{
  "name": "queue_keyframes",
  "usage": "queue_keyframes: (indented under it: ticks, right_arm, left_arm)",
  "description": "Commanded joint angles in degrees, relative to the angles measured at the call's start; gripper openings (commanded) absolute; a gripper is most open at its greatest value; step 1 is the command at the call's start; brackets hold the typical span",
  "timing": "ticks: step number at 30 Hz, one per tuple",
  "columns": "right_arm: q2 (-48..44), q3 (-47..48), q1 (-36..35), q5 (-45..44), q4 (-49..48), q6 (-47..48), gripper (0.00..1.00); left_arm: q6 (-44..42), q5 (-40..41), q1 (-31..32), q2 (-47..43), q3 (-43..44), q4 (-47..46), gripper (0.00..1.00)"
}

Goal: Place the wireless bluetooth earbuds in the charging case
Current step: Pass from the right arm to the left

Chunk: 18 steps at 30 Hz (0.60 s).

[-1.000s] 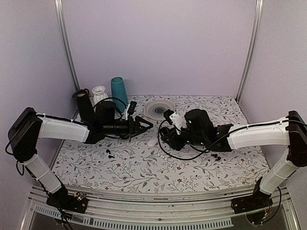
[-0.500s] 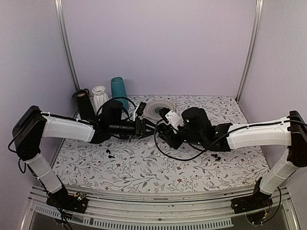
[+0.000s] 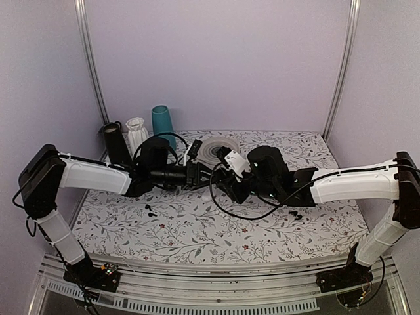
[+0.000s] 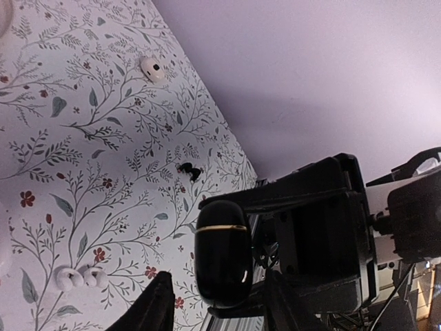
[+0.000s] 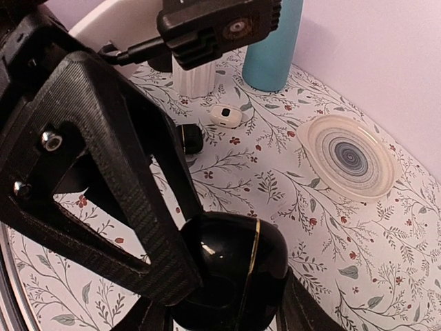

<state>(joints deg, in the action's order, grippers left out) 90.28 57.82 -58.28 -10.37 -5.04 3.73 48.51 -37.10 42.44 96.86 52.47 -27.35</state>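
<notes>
On the floral table (image 3: pixel 197 243) black earbuds (image 3: pixel 149 210) lie loose at front left, while over mid-table the right gripper (image 5: pixel 220 316) clenches the glossy black case (image 5: pixel 231 272) and the left gripper (image 4: pixel 219 303) straddles it, fingers spread apart.

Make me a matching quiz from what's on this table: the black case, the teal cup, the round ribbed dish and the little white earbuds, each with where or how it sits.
Things:
1. black case
2. teal cup
3. round ribbed dish
4. white earbuds

Places:
A. standing at the back left, near the wall
B. a loose pair lying side by side on the floral cloth
C. clamped in the right gripper
D. lying flat at the back middle

Pairs: 1-C, 2-A, 3-D, 4-B.
</notes>
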Motion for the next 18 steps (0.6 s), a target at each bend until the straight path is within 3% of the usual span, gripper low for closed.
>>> queue_keyframes:
  ticks: [1, 6, 11, 15, 18]
  right_arm:
    - [0.14, 1.85, -0.58, 0.41, -0.10, 0.18, 0.40]
    - [0.10, 1.61, -0.59, 0.93, -0.14, -0.44, 0.40]
    - [-0.47, 1.19, -0.59, 0.54, -0.28, -0.99, 0.42]
    - [-1.42, 0.18, -0.59, 0.88, -0.84, -1.56, 0.54]
    - [-2.49, -0.69, -0.60, 1.08, -1.06, -3.00, 0.71]
  left_arm:
    - [0.44, -1.12, 0.81, 0.75, 1.32, -2.91, 0.44]
    - [0.60, -1.52, 0.89, 1.08, 1.65, -3.81, 0.38]
    - [0.55, -1.88, 0.98, 0.99, 1.57, -4.40, 0.24]
    - [-0.11, -2.58, 0.93, 0.72, 1.18, -5.20, 0.02]
    - [-0.95, -3.04, 1.03, -0.20, 0.31, -7.10, 0.00]
